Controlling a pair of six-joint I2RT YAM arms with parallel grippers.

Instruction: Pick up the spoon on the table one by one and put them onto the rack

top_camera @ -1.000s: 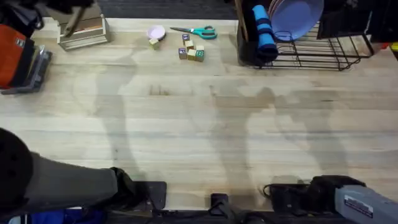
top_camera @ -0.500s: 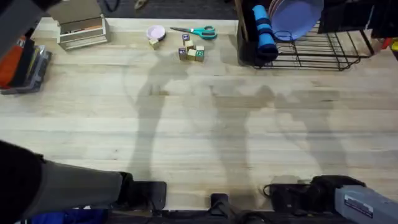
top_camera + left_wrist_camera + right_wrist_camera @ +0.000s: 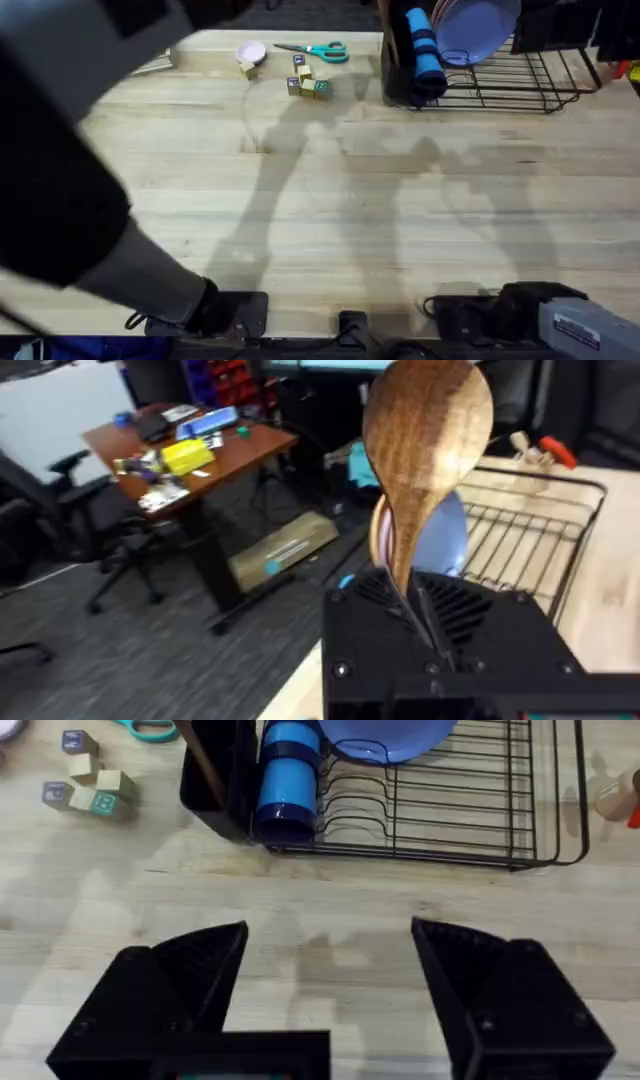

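Since half a second ago the left arm has risen close under the overhead camera, now a large dark blur over the table's [image 3: 330,210] left side, hiding the beige holder and orange case seen there earlier. Its left gripper [image 3: 425,622] is clamped on the handle of the wooden spoon [image 3: 425,455], the round bowl standing up, lifted high, probably so it can travel over the blocks [image 3: 307,82] and scissors [image 3: 315,50]. Beyond the spoon sits the black wire rack [image 3: 525,525], already holding a purple plate [image 3: 475,25] and a blue cup [image 3: 425,48] (bare wires remain on the side away from them). High above the table, the right gripper [image 3: 330,970] waits with jaws spread wide and empty, facing the rack.
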